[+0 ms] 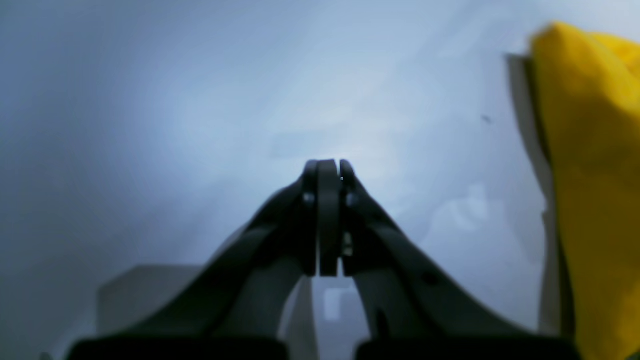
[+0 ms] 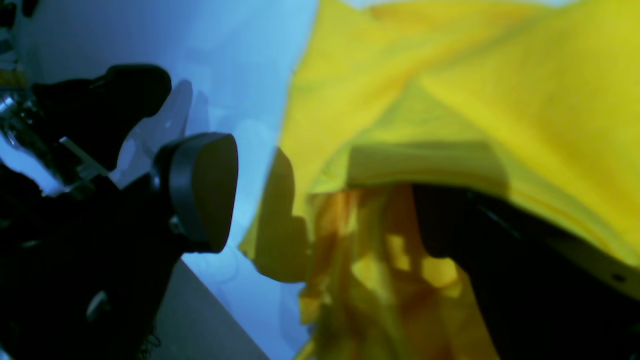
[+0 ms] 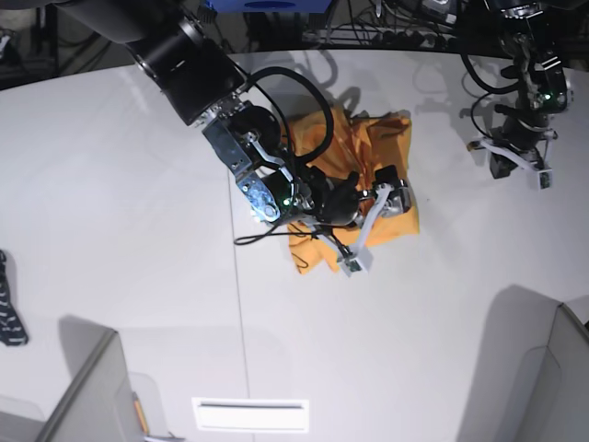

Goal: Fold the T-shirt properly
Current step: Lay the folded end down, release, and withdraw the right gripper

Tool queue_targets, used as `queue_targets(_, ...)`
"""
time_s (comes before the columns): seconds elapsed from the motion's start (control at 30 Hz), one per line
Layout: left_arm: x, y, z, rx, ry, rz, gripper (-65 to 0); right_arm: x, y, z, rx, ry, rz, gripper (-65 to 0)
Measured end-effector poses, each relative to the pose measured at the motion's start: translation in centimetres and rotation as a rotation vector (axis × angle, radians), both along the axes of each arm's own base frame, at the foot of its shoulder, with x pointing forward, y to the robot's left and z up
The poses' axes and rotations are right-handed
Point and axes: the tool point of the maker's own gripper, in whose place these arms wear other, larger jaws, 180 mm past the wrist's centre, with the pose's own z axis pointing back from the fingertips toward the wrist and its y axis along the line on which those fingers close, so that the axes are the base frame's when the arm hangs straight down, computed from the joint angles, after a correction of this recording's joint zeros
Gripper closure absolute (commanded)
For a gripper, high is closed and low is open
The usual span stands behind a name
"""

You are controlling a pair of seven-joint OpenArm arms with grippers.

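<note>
Mostly white table (image 3: 120, 166), with the T-shirt (image 3: 386, 147) bunched into a crumpled orange-yellow heap near its middle, folds overlapping and edges uneven. Right gripper (image 3: 363, 207) sits over the heap with jaws spread apart, cloth draped across one finger in the right wrist view. Left gripper (image 1: 327, 170) is pinched together on nothing, well apart from the shirt.

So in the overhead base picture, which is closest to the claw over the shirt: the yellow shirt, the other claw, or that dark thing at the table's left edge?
From the right claw:
1. The T-shirt, directly under it, mid-table.
2. The left claw, off to the picture's right, clear of the cloth.
3. The dark object, at the far left edge, clearly farthest.
</note>
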Motion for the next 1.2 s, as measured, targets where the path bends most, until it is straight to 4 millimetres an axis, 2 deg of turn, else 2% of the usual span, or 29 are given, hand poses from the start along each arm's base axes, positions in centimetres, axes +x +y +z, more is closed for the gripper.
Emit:
queue_targets(0.07, 0.1, 0.5, 0.5, 0.01, -0.014, 0.01, 0.0, -0.5, 0.7, 0.0, -0.016, -0.02, 0.031, -50.0)
queue_targets(0.2, 0.0, 0.7, 0.9, 0.015, -0.021, 0.016, 0.0, -2.9, 2.9, 0.0, -0.021, -0.027, 0.128, -50.0)
queue_targets(0.37, 0.0, 0.7, 0.9, 0.015, -0.022, 0.017, 0.0, -4.0, 5.0, 1.2, -0.035, -0.119, 0.234, -50.0)
queue_targets(0.43, 0.0, 0.7, 0.9, 0.015, -0.022, 0.016, 0.0, -4.4, 5.5, 2.9, -0.003, -0.152, 0.248, -48.0)
queue_targets(0.5, 0.0, 0.7, 0.9, 0.015, -0.023, 0.017, 0.0, -4.4, 5.7, 5.5, 0.056, -0.192, 0.251, -43.7)
queue_targets(0.57, 0.1, 0.6, 0.9, 0.013, -0.023, 0.017, 0.0, -3.3, 4.5, 8.0, 0.094, -0.245, 0.232, -36.6)
queue_targets(0.67, 0.0, 1.0, 1.0, 0.016, -0.027, 0.027, 0.0, -0.5, 0.0, 8.8, 0.073, -0.266, 0.117, -20.7)
queue_targets(0.77, -0.4, 2.5, 1.7, 0.029, -0.043, 0.075, 0.0, 1.4, -4.7, 7.4, 0.042, -0.205, -0.019, 0.0)
queue_targets(0.83, -0.7, 3.6, 2.1, 0.043, -0.051, 0.102, 0.0, 2.1, -6.9, 6.2, 0.026, -0.154, -0.105, 0.0)
queue_targets(0.9, -0.8, 4.0, 2.8, 0.053, -0.07, 0.075, 0.0, 2.1, -8.0, 4.8, 0.007, -0.113, -0.145, 0.0)
queue_targets(1.07, -1.6, 5.9, 3.9, 0.078, -0.096, 0.105, 0.0, 1.9, -9.5, 0.0, -0.074, 0.011, -0.186, 0.0)
queue_targets(1.2, -2.3, 6.4, 3.9, 0.087, -0.09, 0.117, 0.0, 2.0, -10.0, -2.0, -0.099, 0.039, -0.215, 0.0)
